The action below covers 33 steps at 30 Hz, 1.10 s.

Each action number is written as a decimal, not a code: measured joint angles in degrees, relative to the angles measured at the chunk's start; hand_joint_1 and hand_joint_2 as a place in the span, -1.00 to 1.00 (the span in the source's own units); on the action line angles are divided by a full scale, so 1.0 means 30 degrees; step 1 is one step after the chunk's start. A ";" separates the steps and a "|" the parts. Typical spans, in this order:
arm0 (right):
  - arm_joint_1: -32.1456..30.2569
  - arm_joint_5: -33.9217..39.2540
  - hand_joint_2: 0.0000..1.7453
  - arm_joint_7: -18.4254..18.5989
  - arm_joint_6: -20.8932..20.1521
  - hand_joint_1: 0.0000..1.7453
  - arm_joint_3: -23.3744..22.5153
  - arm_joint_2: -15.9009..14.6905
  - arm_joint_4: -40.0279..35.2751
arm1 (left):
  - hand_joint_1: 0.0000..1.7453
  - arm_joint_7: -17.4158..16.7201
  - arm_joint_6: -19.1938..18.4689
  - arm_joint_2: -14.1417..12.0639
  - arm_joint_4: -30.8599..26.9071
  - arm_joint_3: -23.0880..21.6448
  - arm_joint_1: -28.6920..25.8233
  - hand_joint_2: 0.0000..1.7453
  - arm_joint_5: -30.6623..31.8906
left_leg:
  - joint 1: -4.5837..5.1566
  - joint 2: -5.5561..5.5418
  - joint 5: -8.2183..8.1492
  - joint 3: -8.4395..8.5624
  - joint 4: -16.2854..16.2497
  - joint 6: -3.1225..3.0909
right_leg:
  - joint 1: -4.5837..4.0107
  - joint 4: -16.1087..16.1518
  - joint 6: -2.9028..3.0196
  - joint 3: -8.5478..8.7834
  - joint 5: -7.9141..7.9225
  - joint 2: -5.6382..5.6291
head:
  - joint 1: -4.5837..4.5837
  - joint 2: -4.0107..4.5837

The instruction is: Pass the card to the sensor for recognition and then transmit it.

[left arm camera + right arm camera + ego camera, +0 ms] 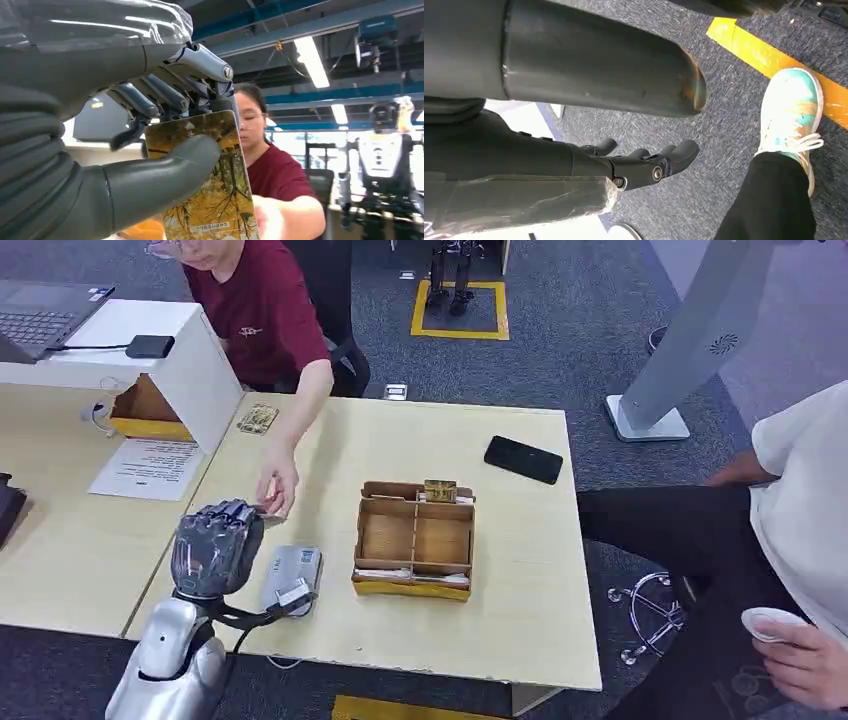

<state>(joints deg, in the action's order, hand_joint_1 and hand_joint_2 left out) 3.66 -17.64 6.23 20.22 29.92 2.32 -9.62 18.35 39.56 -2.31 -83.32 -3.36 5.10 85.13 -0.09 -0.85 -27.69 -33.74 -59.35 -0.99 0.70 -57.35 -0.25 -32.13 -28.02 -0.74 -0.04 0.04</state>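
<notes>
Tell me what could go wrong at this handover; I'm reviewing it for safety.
1. The left hand pins the card under its thumb while the person's hand gives it over. If the grip isn't firm when the person lets go, the card may slip to the table.
2. The person's fingers are close to the robot's fingers; a closing motion could pinch them.
3. The cable by the card reader runs under the left arm and could snag as it retracts.

Left robot hand (216,545) raised, gripping; right robot hand (644,162) hangs slack.
</notes>
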 joint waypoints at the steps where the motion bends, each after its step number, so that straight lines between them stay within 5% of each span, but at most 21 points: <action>1: 0.0001 0.0000 -1.00 0.0000 0.0007 -1.00 0.0007 0.0000 0.0000 | 1.00 0.0266 0.0000 0.0168 0.0022 0.0233 -0.0022 1.00 -0.0065 | 0.0000 0.0000 0.0000 0.0000 0.0000 0.0000 | 0.0000 0.0000 0.0000 0.0000 0.0000 0.0000 | 0.0000 0.0000; 5: 0.0000 0.0007 -1.00 0.0000 0.0015 -1.00 0.0007 0.0007 0.0007 | 1.00 0.1142 0.0000 0.0690 0.0131 0.0951 -0.0024 1.00 -0.0354 | 0.0001 -0.0003 0.0000 0.0000 -0.0001 0.0000 | 0.0000 0.0000 0.0000 0.0000 0.0000 0.0002 | 0.0000 0.0000; 9: 0.0000 0.0116 -1.00 -0.0007 0.0130 -1.00 0.0015 0.0022 0.0007 | 1.00 0.4904 0.0000 0.2016 0.1494 0.2766 0.0415 1.00 -0.3522 | 0.0002 -0.0007 0.0000 0.0006 -0.0004 0.0000 | 0.0001 0.0002 0.0000 -0.0004 0.0000 0.0004 | 0.0007 0.0000; 10: 0.0003 0.0212 -1.00 -0.0029 0.0160 -1.00 0.0015 0.0037 0.0015 | 1.00 0.5008 0.0029 0.2200 0.2430 0.2877 0.0711 1.00 -0.5070 | 0.0003 -0.0015 0.0003 0.0005 -0.0004 -0.0003 | 0.0001 0.0002 -0.0001 0.0002 0.0001 0.0011 | 0.0000 0.0000; 12: 0.0009 0.0292 -1.00 -0.0066 0.0197 -1.00 0.0015 0.0066 0.0015 | 1.00 0.4702 0.0058 0.2432 0.3761 0.2789 0.0837 1.00 -0.7076 | 0.0002 0.0011 0.0001 0.0007 -0.0006 -0.0002 | 0.0000 0.0002 0.0007 -0.0005 0.0012 -0.0017 | 0.0015 0.0000; 22: -0.0018 0.0328 -1.00 -0.0066 0.0204 -1.00 0.0015 0.0102 0.0022 | 1.00 0.4207 -0.0220 0.2702 0.5836 0.2556 0.1227 1.00 -0.8410 | 0.0000 0.0010 0.0002 0.0004 -0.0007 -0.0003 | -0.0002 0.0001 0.0009 -0.0010 0.0013 -0.0014 | 0.0007 0.0000; 26: -0.0033 0.0495 -1.00 -0.0066 0.0270 -1.00 0.0015 0.0102 0.0029 | 1.00 0.3779 -0.4730 0.2622 0.5611 0.1655 0.1133 1.00 -1.4346 | 0.0000 0.0006 0.0003 0.0000 -0.0007 -0.0003 | -0.0002 0.0001 0.0009 -0.0008 0.0013 -0.0013 | 0.0000 0.0000; 28: -0.0044 0.0605 -1.00 -0.0080 0.0343 -1.00 0.0007 0.0102 0.0029 | 1.00 0.3310 -0.6174 0.2490 0.5164 0.1164 0.0999 1.00 -1.5607 | 0.0000 0.0007 0.0003 0.0000 -0.0007 -0.0003 | -0.0001 0.0001 0.0008 -0.0006 0.0014 -0.0012 | 0.0007 0.0000; 33: -0.0110 0.0612 -1.00 -0.0197 0.0430 -1.00 0.0007 0.0153 0.0058 | 1.00 0.2567 -0.6885 0.2177 0.4663 0.0684 0.0918 1.00 -1.6180 | 0.0001 0.0011 0.0002 0.0001 -0.0007 -0.0003 | -0.0001 0.0001 0.0008 -0.0008 0.0013 -0.0015 | 0.0007 0.0000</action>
<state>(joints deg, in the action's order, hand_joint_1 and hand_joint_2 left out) 3.33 -15.80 5.64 21.51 29.94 2.78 -9.44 26.05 18.91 4.22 -69.33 -1.31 7.85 36.59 -0.09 -0.82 -27.68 -33.73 -59.37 -1.00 0.69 -57.34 -0.22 -32.15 -27.98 -0.78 -0.02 0.04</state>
